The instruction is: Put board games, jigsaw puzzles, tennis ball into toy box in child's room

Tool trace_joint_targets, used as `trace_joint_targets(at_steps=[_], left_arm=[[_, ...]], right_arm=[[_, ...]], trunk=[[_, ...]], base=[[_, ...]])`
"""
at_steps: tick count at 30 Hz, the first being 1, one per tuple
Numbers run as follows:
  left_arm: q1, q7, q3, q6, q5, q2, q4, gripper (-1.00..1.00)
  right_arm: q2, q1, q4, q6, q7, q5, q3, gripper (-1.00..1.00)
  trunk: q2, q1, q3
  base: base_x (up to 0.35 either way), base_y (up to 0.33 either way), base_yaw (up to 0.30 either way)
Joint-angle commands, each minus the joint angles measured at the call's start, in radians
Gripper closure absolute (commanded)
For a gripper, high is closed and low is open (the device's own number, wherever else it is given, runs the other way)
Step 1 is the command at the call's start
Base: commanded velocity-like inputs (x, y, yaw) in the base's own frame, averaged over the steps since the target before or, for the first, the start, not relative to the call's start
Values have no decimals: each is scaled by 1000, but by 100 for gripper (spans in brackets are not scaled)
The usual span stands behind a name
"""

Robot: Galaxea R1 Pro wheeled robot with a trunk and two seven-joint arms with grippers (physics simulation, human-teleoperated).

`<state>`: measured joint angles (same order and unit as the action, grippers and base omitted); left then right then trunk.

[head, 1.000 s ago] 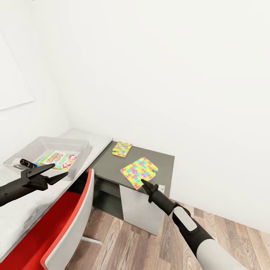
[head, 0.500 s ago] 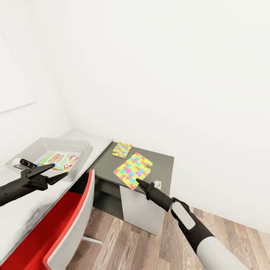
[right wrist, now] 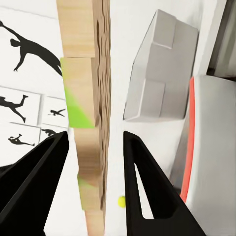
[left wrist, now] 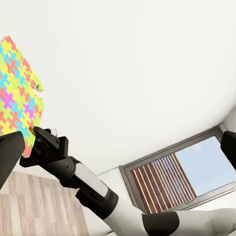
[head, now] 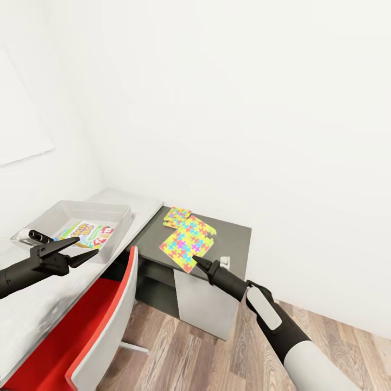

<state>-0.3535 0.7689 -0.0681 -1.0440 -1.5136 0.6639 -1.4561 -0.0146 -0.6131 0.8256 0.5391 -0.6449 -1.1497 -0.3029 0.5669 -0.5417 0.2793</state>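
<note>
The right hand (head: 196, 261) grips the larger jigsaw puzzle (head: 187, 243), lifted tilted above the dark worktop (head: 236, 239) near its front edge. The left hand (head: 81, 247) hovers open beside the toy box (head: 70, 209). Next, likely carry it over the box.

we see a matt dark grey cabinet top (head: 233, 239), a glossy red chair (head: 81, 326) with a smooth pale grey shell, a translucent plastic-looking toy box (head: 111, 209), wood-plank flooring (head: 179, 353), and matt black grippers.
</note>
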Motion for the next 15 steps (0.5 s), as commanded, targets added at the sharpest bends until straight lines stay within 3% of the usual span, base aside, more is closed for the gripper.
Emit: trace_joint_targets(at_steps=[1, 15], left_arm=[[-1, 4, 0, -3, 2, 1, 0, -100], [-2, 4, -6, -3, 1, 3, 0, -100]], right_arm=[[0, -1, 1, 7, 2, -8, 1, 100], [2, 0, -5, 8, -4, -11, 8, 100]], trunk=[[-6, 4, -2], [-104, 57, -46]], base=[[0, 0, 0], [0, 0, 0]])
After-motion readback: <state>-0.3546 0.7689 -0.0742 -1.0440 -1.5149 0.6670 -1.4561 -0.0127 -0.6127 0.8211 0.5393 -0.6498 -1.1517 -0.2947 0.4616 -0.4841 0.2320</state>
